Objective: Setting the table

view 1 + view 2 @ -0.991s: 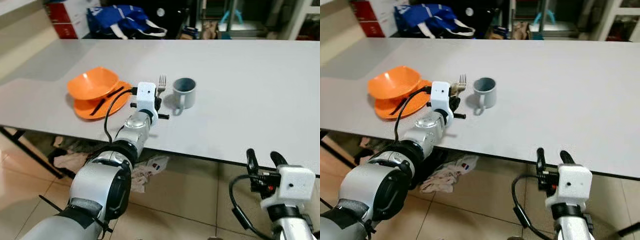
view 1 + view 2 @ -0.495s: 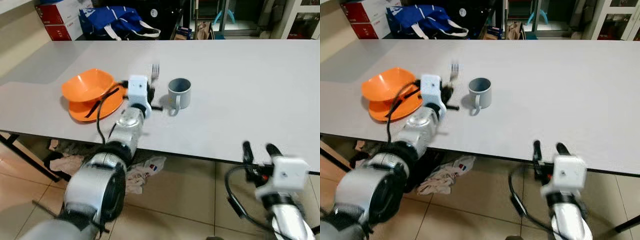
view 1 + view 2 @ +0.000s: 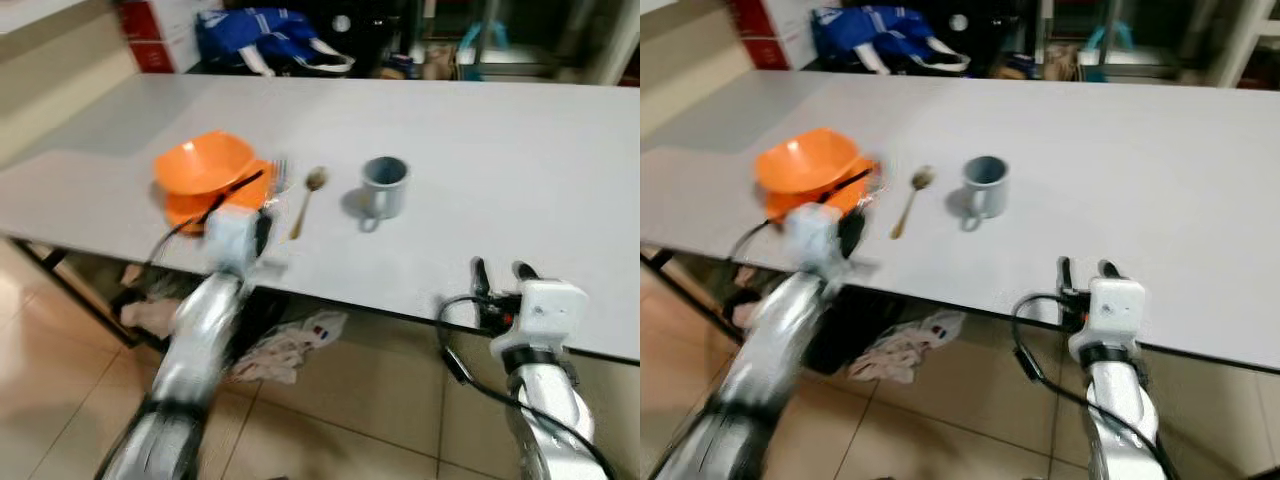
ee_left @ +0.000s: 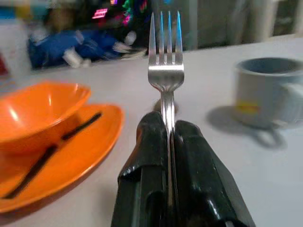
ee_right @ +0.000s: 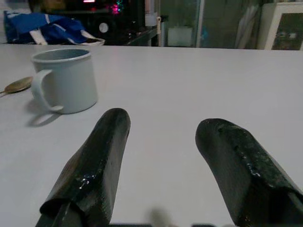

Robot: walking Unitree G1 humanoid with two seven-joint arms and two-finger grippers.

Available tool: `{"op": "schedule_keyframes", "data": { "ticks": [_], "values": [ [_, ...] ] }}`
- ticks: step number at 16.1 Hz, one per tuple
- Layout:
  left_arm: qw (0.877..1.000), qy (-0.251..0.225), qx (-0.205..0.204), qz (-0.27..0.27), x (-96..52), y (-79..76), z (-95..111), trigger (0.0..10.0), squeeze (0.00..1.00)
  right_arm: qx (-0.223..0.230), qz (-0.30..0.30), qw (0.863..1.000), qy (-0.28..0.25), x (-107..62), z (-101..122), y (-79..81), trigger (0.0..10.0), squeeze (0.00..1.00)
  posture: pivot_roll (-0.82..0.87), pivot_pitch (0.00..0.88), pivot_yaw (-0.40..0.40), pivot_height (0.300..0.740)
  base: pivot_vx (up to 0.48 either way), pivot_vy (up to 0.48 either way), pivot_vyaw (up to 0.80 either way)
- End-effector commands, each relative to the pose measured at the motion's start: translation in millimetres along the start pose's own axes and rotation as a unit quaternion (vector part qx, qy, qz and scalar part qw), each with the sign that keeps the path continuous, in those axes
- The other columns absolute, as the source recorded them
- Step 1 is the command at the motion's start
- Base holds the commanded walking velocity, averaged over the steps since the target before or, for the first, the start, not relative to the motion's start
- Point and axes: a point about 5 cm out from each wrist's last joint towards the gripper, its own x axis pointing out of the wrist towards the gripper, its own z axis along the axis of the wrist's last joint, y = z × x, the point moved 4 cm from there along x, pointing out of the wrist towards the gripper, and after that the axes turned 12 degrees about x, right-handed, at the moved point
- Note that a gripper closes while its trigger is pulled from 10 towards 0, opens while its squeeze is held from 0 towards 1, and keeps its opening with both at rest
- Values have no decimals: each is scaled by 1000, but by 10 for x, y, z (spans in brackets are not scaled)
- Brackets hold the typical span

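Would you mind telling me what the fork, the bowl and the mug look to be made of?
Fork: polished metal, probably steel, with bright silvery glints on the tines; the left gripper is shut on it.
Bowl: likely plastic, uniformly orange with a soft sheen.
Mug: pale grey-blue, smooth and matte; ceramic or enamel, which the look leaves open.

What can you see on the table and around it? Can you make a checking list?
Surface: grey table, mostly bare.
Job's things: orange bowl on orange plate; spoon lying beside it; grey mug upright; fork.
Clutter: nothing seen on the table.
Grippers: left gripper shut on the fork; right gripper open at the table's near edge.
Cables: black cable by the right wrist.
Surroundings: blue bag behind; cloth on the floor.
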Motion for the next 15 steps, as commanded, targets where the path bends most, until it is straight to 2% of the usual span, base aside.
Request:
{"op": "schedule_keyframes", "data": {
  "ticks": [1, 2, 3, 6, 8, 13, 15],
  "values": [
    [999, -35, 11, -34, -67, -119, 178, 10000, 0, 1, 1, 1000, -10, 57, 22, -12, 10000, 0, -93, 0, 140, 740, 0, 0, 0],
    [998, -41, 12, -39, -102, -201, 253, 10000, 0, 1, 1, 1000, -13, 87, 12, -28, 10000, 0, -86, 0, 133, 740, 0, 0, 0],
    [998, -42, 11, -36, -80, -218, 278, 10000, 0, 1, 1, 1000, -14, 96, 11, -26, 10000, 0, -86, 0, 133, 740, 0, 0, 0],
    [998, -45, -10, -33, 94, -216, 394, 10000, 0, 7, 4, 1000, -26, 153, 38, 37, 10000, 0, -94, 0, 146, 740, 0, 97, 0],
    [999, -40, -15, -31, 128, -227, 421, 10000, 0, 3, 3, 1000, -27, 153, 28, 37, 10000, 0, -102, 0, 154, 740, 0, 461, -800],
    [999, -40, 5, -35, 228, -241, 481, 10000, 0, -1, 7, 1000, -27, 130, 11, 38, 10000, 0, -102, 0, 143, 740, 0, 436, 0],
    [998, -49, 8, -36, 297, -263, 546, 10000, 0, 0, 11, 1000, -26, 122, 3, 48, 10000, 0, -105, 0, 143, 740, 268, 399, 0]
  ]
}}
